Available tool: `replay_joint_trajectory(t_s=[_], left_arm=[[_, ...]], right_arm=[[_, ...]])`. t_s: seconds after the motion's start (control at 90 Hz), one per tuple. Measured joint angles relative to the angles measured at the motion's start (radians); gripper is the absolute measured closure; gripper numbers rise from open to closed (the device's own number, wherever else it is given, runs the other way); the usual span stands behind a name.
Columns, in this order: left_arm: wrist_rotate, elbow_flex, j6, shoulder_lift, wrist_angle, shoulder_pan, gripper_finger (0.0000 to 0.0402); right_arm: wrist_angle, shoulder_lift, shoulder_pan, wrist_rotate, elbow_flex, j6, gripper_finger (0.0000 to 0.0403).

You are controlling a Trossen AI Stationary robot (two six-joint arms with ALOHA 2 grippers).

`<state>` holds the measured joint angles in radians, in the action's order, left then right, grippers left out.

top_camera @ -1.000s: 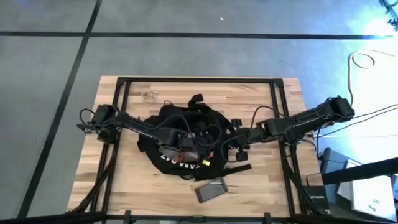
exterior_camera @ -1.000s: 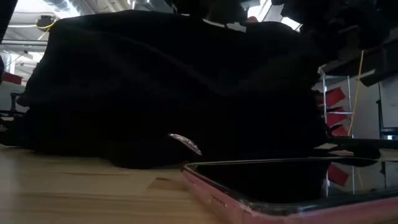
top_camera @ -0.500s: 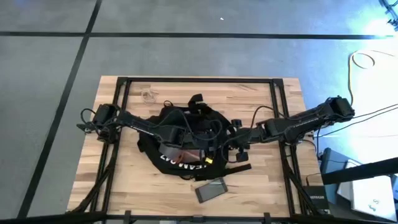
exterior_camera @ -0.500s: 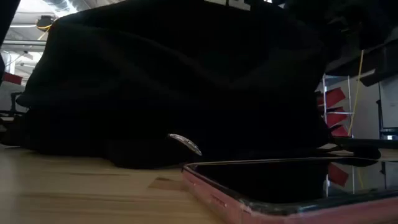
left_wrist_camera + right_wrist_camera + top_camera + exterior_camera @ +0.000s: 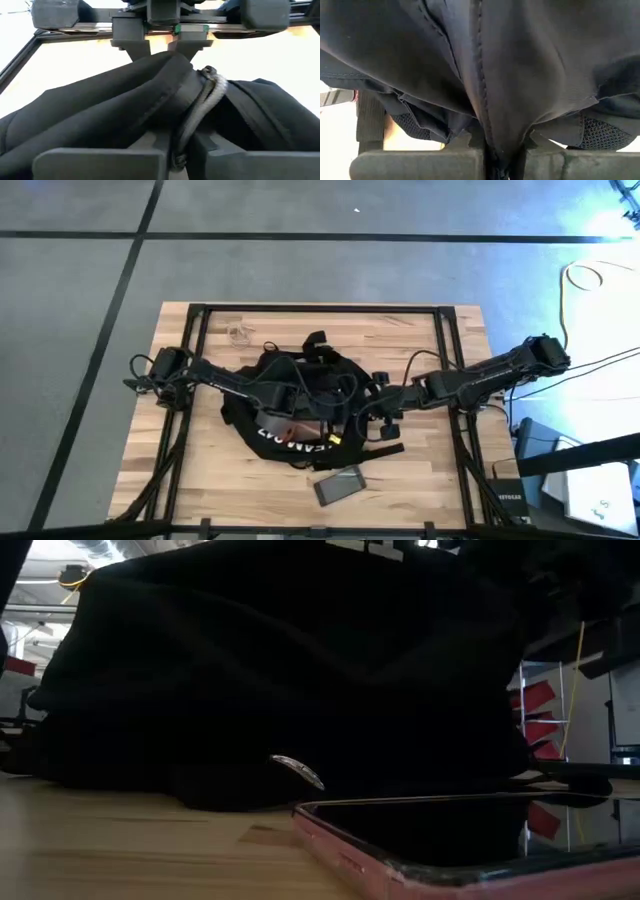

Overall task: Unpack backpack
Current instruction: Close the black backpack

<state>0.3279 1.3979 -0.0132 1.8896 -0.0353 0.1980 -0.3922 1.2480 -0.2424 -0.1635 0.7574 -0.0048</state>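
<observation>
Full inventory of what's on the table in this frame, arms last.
backpack: one, black with white lettering, middle of the table, held by both grippers
phone: one, dark screen in a pink case, flat on the table near the front edge, just in front of the backpack
small clear item: one, pale, near the table's back left corner; too small to identify
table: one, light wood top with a black frame
left gripper: fingers shut on the backpack's grey zipper-pull cord, over the bag's left side
right gripper: fingers shut on a pinch of backpack fabric, at the bag's right side
</observation>
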Motion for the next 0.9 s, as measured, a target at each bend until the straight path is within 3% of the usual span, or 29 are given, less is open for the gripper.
replay_joint_trajectory(t_s=[0.233,0.467,0.9], left_arm=[[-0.001,0.0,0.021,-0.031,-0.038,0.01,0.0398],[0.074,0.0,0.022,-0.071,-0.114,0.039,0.0399],[0.082,0.001,-0.034,-0.106,-0.264,0.058,0.04]], right_arm=[[-0.005,0.0,0.0,0.0,0.001,0.0,0.0387],[-0.009,0.0,0.0,-0.001,0.002,0.0,0.0387],[-0.014,0.0,0.0,-0.001,0.002,0.0,0.0387]])
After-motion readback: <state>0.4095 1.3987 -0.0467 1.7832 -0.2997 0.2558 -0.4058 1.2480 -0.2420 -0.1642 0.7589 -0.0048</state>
